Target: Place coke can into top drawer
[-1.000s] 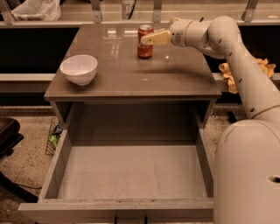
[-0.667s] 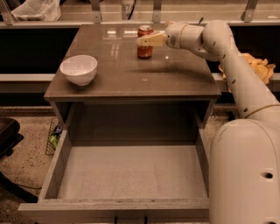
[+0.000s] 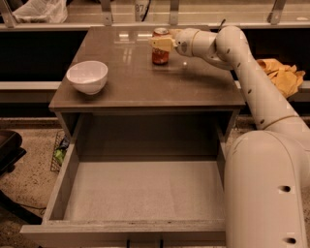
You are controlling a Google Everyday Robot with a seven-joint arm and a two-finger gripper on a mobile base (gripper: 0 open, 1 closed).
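The coke can (image 3: 160, 54), red with a silver top, stands upright at the back middle of the cabinet top (image 3: 145, 85). My gripper (image 3: 162, 42) reaches in from the right and is at the can's upper part, overlapping it in view. The top drawer (image 3: 62, 189) is pulled fully open below the front edge of the cabinet top. Its grey wood walls and pale floor hold nothing.
A white bowl (image 3: 87, 76) sits on the left of the cabinet top. A yellow cloth (image 3: 282, 75) lies to the right behind my arm. A plastic bag (image 3: 36, 9) lies on the counter at the back left. A dark object (image 3: 7, 150) stands on the floor at left.
My gripper has moved left from beside the can to its upper part. The can and bowl have not moved on the cabinet top.
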